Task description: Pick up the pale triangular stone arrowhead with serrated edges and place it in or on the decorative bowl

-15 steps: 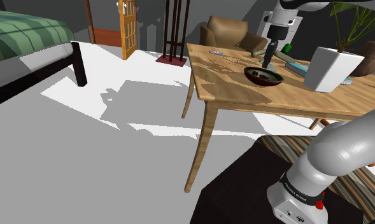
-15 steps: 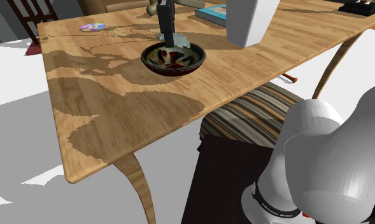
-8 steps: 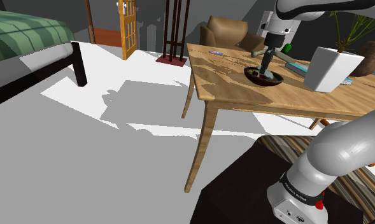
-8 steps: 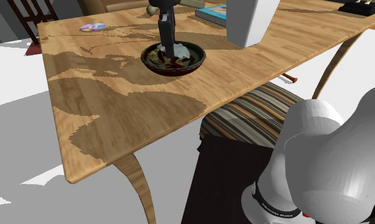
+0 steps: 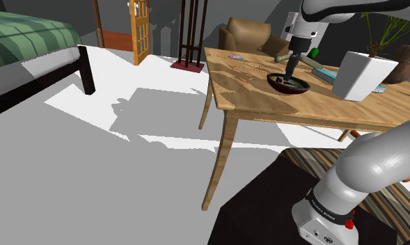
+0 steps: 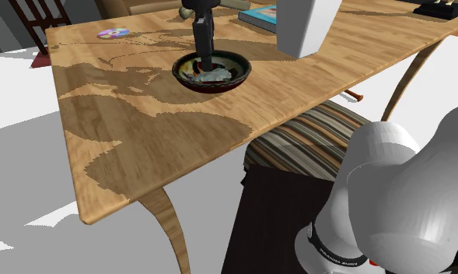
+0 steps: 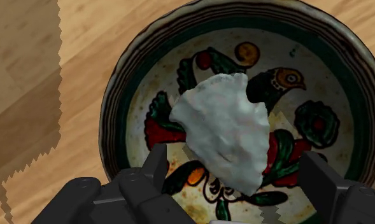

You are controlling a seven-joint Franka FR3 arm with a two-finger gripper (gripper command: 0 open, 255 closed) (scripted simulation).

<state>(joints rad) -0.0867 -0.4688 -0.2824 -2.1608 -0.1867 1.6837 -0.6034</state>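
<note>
The pale grey-white arrowhead lies inside the decorative bowl, over its painted bird and flowers. My gripper hangs just above it, open, with one finger on each side of the stone and neither touching it. In the second exterior view the gripper reaches straight down into the dark-rimmed bowl, and the arrowhead rests at its tip. In the shoulder view the gripper stands over the bowl on the wooden table.
A tall white planter box stands close to the bowl on the shoulder view's right. A book lies behind the bowl and a disc near the table's far corner. A brown armchair sits beyond the table, a bed far left.
The gripper came down into the bowl with the arrowhead, then its fingers opened. The arrowhead now lies loose on the bowl's bottom.
</note>
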